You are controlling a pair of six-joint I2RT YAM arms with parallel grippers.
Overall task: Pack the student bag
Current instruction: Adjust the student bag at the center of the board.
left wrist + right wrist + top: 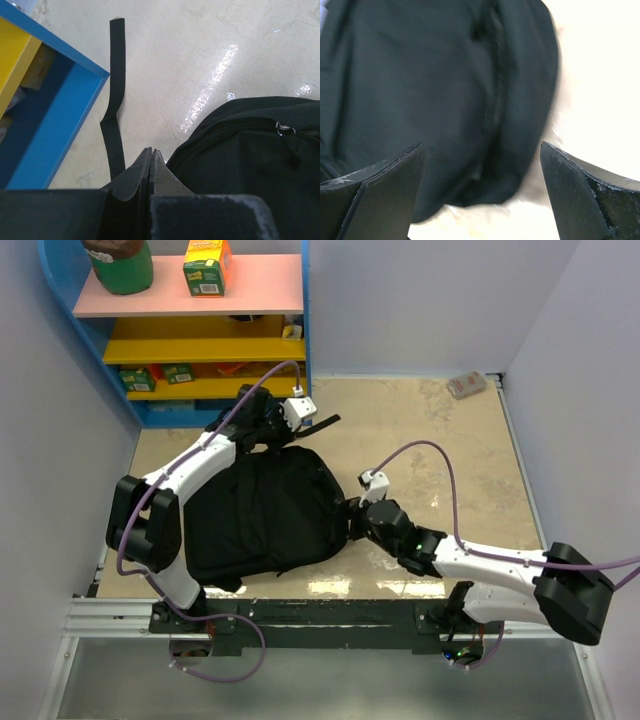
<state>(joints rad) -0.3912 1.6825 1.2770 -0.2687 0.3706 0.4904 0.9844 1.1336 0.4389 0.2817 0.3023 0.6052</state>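
The student bag [265, 515] lies flat on the table [450, 450], left of centre. The left fingers [150, 162] are pressed together at the bag's 12 o'clock end, just beside a loose black strap [116, 100] that trails past the blue shelf unit [60, 120]. The right fingers [570, 185] stand wide apart at the bag's 3 o'clock edge, holding nothing.

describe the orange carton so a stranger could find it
Look at the blue shelf unit at the table's far left. On its pink top shelf, the orange carton is the boxy one, right of the rounded green container.
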